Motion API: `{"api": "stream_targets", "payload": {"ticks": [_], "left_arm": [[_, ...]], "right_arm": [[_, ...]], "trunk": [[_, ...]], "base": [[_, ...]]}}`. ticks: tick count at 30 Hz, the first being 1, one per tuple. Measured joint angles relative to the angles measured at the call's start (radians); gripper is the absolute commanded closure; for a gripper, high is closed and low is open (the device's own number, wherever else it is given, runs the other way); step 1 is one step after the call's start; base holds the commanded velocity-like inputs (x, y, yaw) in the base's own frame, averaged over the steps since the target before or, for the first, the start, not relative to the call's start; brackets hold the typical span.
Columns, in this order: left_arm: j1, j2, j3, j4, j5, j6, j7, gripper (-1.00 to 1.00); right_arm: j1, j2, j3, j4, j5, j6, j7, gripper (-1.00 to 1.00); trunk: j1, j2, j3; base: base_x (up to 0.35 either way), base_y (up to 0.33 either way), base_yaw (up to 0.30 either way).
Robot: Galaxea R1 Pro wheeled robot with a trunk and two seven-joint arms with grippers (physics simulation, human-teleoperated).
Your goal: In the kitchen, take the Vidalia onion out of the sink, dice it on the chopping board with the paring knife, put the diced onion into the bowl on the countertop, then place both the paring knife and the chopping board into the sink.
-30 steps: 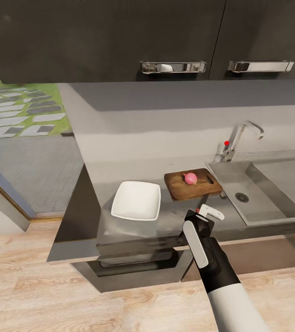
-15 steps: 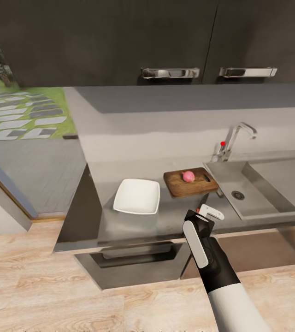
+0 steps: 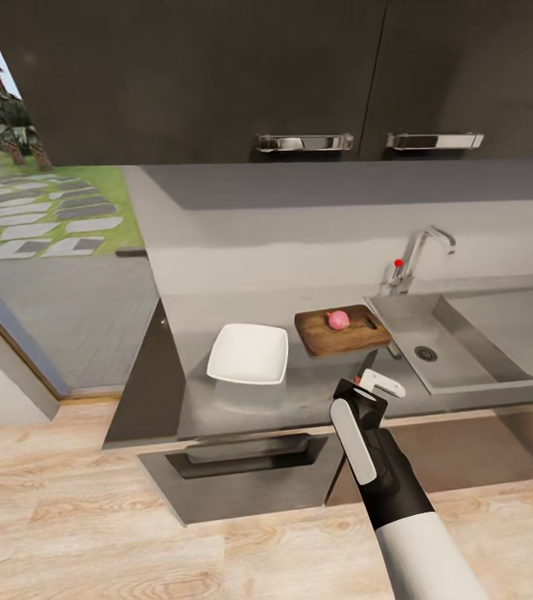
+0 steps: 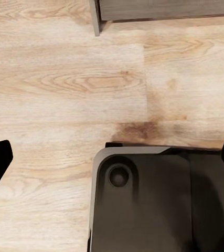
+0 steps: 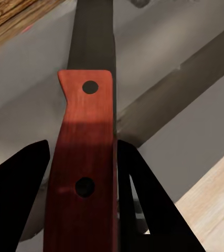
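Onion [image 3: 338,319] — one — on chopping board [image 3: 343,331]

Ahead of your right pincer [image 3: 365,385], the chopping board [image 3: 343,331] looks matt wood, the bowl [image 3: 248,354] glossy white, the sink [image 3: 450,342] brushed steel.

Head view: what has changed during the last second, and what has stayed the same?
The whole picture shifted, so the camera moved, apparently back from the countertop; no object visibly moved. The right gripper stays closed on the paring knife. The onion stays on the chopping board, beside the bowl and the sink.
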Motion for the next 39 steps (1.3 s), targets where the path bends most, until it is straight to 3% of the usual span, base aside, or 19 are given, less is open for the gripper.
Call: {"api": "stream_targets", "payload": {"ticks": [15,33,39], "left_arm": [[0.000,0.000,0.000,0.000,0.000,0.000,0.000,-1.00],[0.000,0.000,0.000,0.001,0.000,0.000,0.000,-1.00],[0.000,0.000,0.000,0.001,0.000,0.000,0.000,-1.00]], "right_arm": [[0.000,0.000,0.003,-0.058,0.008,-0.010,0.003,1.00],[0.000,0.000,0.006,-0.075,0.009,-0.008,0.006,1.00],[0.000,0.000,0.006,-0.075,0.021,-0.006,0.007,1.00]], "trunk": [[0.000,0.000,0.024],[0.000,0.000,0.045],[0.000,0.000,0.050]], "base": [[0.059,-0.088,0.028],[0.038,-0.293,0.223],[0.000,-0.118,0.175]]}}
